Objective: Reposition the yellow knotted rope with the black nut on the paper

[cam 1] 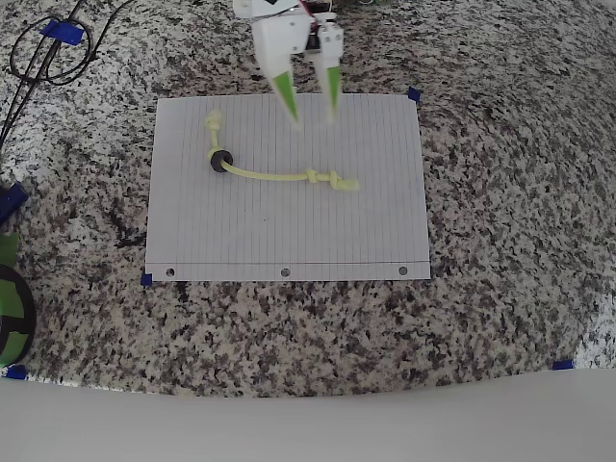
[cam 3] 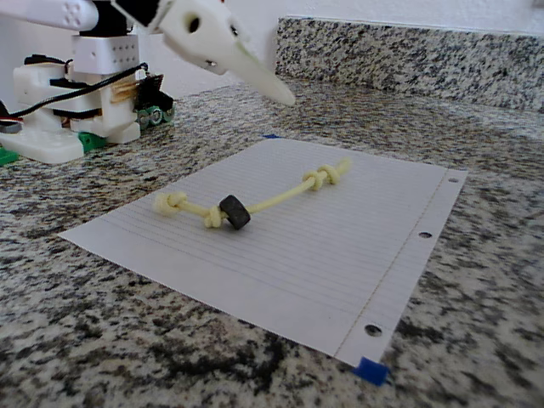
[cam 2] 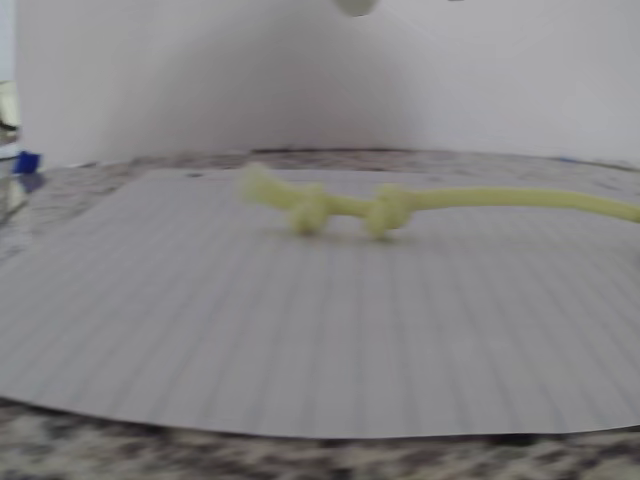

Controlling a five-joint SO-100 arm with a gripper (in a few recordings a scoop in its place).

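End effector (cam 1: 314,117): fingers apart, empty, above the paper's (cam 1: 289,236) far edge. Yellow knotted rope (cam 1: 274,176) and black nut (cam 1: 220,160) lie mid-sheet. Risk: a shallow pinch could drag the paper.

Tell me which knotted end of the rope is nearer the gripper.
The double-knotted end, on the right in the overhead view, lies almost under the open gripper. The other end lies beyond the black nut.
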